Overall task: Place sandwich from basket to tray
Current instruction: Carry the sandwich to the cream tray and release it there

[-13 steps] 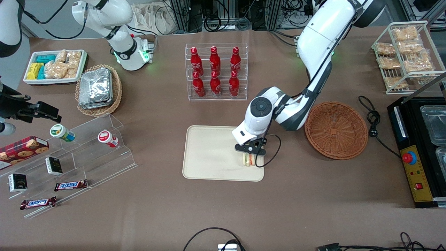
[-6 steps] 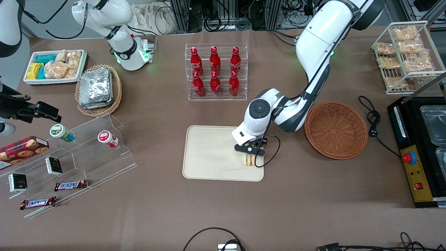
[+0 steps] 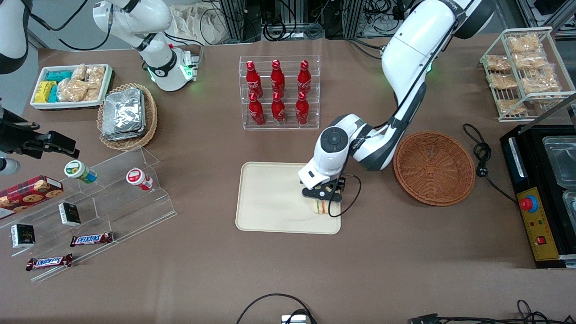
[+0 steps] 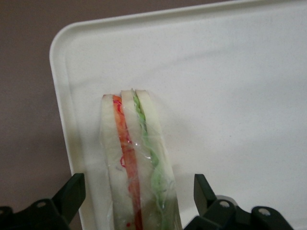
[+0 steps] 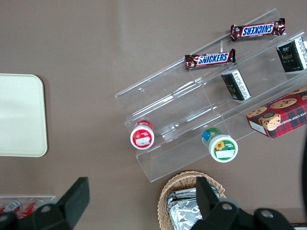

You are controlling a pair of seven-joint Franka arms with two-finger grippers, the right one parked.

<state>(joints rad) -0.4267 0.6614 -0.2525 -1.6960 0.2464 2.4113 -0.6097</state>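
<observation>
Sandwich [image 4: 136, 163]: stands on its edge on the tray, between the claw's fingers, near the corner toward the basket.
Claw [image 3: 322, 194]: open; fingers [image 4: 72, 191] stand apart from the bread on both sides, so the wedge rests by its own weight.
Tray [image 3: 270, 198]: directly under the claw, bearing the sandwich.
Basket [image 3: 434, 168]: beside the claw toward the working arm's end, empty.
Judgement: delivery looks done; lifting clear remains.

1 sandwich [image 3: 320, 207] is counted on 1 tray [image 3: 265, 198]; 1 basket [image 3: 434, 168] beside it; 6 red bottles [image 3: 278, 92], 2 Snickers bars [image 3: 92, 239] and 1 gripper [image 3: 323, 194] above the sandwich are seen.
</observation>
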